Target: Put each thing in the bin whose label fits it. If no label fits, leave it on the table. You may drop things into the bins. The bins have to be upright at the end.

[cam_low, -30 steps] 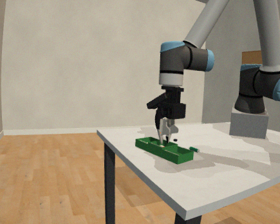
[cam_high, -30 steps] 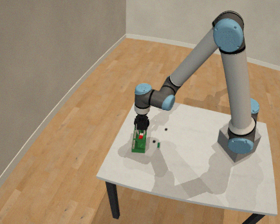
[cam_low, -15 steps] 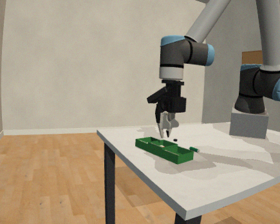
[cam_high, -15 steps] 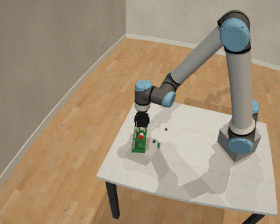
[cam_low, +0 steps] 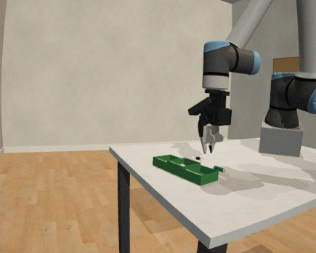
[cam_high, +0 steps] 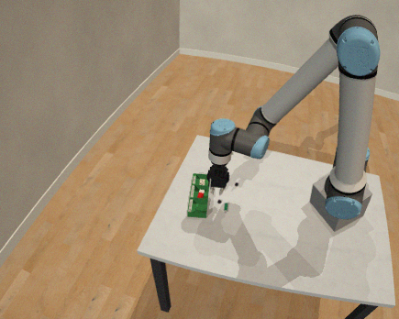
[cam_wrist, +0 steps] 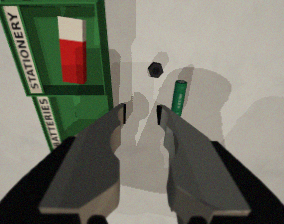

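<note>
My gripper [cam_low: 208, 150] [cam_wrist: 141, 106] is slightly open and empty, above the table just right of the green bins [cam_high: 197, 213] [cam_low: 178, 172]. A red and white block [cam_high: 200, 195] [cam_wrist: 73, 60] lies in the bin labelled STATIONERY. The BATTERIES bin [cam_wrist: 78, 112] shows partly in the wrist view and looks empty in the top view. A white dotted die [cam_high: 202, 181] lies in the far bin, whose label is unreadable. A green battery [cam_high: 226, 206] [cam_low: 219, 169] [cam_wrist: 179, 97] lies on the table right of the bins. A black hexagonal piece [cam_high: 219, 202] [cam_low: 197, 158] [cam_wrist: 155, 70] lies near it. The bins are upright.
Another small dark piece [cam_high: 237, 184] lies on the table [cam_high: 271, 220] further back, right of the gripper; it is out of the wrist view. The robot's grey base block [cam_high: 323, 206] [cam_low: 280, 142] stands at the right. The bins stand near the table's left edge.
</note>
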Robot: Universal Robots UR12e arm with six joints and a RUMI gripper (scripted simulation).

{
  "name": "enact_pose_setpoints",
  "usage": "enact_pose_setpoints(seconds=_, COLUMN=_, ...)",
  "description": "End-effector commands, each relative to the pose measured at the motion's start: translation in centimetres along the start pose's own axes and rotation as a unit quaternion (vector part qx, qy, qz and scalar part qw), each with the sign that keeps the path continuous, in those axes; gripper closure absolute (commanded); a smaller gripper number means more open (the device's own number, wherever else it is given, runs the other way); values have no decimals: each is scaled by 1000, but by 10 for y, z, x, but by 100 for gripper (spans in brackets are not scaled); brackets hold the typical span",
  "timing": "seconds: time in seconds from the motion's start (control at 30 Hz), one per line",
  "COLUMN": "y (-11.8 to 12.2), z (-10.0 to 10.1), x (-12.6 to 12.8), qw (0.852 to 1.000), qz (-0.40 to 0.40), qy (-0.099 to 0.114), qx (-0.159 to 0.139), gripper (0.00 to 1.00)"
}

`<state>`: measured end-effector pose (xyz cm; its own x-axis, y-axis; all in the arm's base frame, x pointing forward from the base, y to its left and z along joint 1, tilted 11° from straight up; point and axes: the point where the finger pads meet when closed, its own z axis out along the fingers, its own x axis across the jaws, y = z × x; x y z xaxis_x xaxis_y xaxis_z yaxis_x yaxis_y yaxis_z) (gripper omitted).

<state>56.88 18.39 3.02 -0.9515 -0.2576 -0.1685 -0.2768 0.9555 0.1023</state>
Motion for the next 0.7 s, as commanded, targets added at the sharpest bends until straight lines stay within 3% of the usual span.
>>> enact_pose_setpoints(seconds=0.0, y=15, z=-6, x=32, qw=1000, qz=0, qy=-1, qx=0, gripper=83)
enact_pose_setpoints(seconds=0.13, y=24, z=-8, x=54, qw=1000, qz=0, qy=-1, qx=0, gripper=83)
enact_pose_setpoints(seconds=0.67, y=23, z=-8, x=50, qw=1000, qz=0, qy=-1, qx=0, gripper=83)
